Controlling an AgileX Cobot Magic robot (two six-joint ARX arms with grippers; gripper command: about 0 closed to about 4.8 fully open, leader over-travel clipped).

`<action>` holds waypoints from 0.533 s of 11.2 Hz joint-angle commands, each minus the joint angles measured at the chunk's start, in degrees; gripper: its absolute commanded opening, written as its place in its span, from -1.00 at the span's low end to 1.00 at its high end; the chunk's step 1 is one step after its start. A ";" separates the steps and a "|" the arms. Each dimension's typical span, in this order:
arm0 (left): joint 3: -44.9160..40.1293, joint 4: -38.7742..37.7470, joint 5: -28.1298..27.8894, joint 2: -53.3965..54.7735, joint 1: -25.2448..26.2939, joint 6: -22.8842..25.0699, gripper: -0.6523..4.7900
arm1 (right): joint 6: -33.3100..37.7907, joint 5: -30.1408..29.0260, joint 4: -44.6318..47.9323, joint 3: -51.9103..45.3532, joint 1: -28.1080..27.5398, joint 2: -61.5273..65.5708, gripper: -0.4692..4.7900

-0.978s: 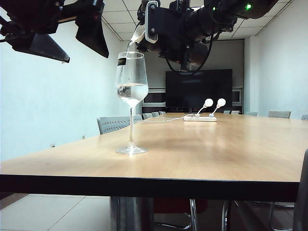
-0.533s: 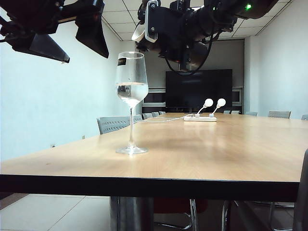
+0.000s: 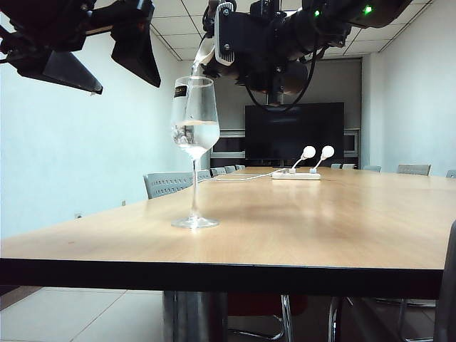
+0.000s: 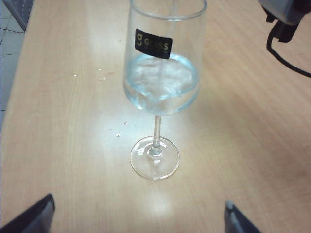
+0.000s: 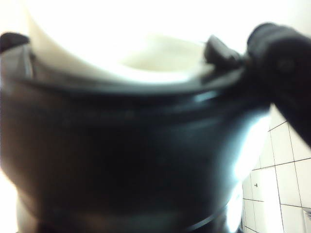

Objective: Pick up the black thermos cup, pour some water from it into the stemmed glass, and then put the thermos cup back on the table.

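Pouring looks to be the step in hand, judging from my remote seat. Starting with the biggest thing, the long wood-grain desk (image 3: 320, 221) carries the stemmed glass (image 3: 194, 135) upright near its front left part, foot flat on the wood, with a white power strip (image 3: 296, 175) well behind it. My right arm reaches across the top of the exterior view, and the right gripper (image 3: 246, 50) holds the black thermos cup (image 5: 131, 145) tipped over, its whitish spout (image 3: 204, 50) just above the glass rim; a thin thread of water seems to run down into the bowl. The right wrist camera is filled by the flask's dark body, so I read the jaws as closed around it at a middling width. The left gripper (image 4: 138, 216) hangs above and to the left of the glass, its jaws spread wide and holding nothing. The glass is already roughly a third full, so I judge the pick-up done and the pour well along; righting the flask and setting it back on the desk remain.
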 commanded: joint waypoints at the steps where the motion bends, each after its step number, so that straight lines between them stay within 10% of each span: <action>1: 0.35 0.35 0.17 -0.11 -0.02 -0.02 0.92 | -0.35 0.07 5.38 0.83 -0.02 -1.16 -0.19; 6: 0.35 0.37 0.17 -0.11 -0.02 -0.02 0.92 | 16.13 1.42 5.40 0.83 -0.02 -1.16 -0.19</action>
